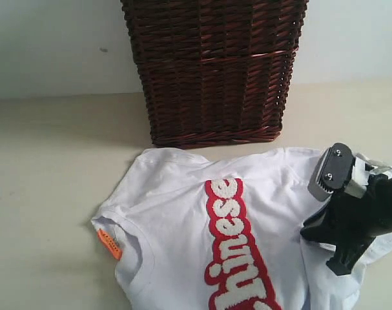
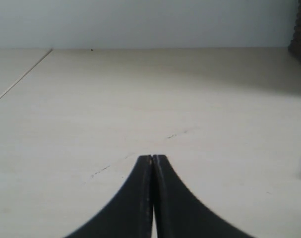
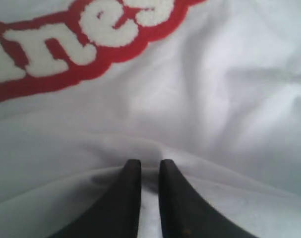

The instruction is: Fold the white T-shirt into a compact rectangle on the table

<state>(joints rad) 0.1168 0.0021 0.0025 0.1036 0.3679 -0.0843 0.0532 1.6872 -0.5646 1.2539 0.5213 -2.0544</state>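
Since the right claw (image 3: 146, 166) is clamped on a little ridge of the white T-shirt (image 1: 183, 213) near its right side, I'd lift slowly and carry that edge over toward the fuzzy red-outlined letters (image 1: 237, 245), keeping the fold line straight. The cotton's thin and wrinkly, so I reckon it'll sag and drag. The left claw (image 2: 152, 158) is pressed together, empty, over bare smooth table (image 1: 47, 161). The shirt lies just in front of the stiff wicker basket (image 1: 214, 64) at the table's far edge, orange tag (image 1: 109, 244) on its left.
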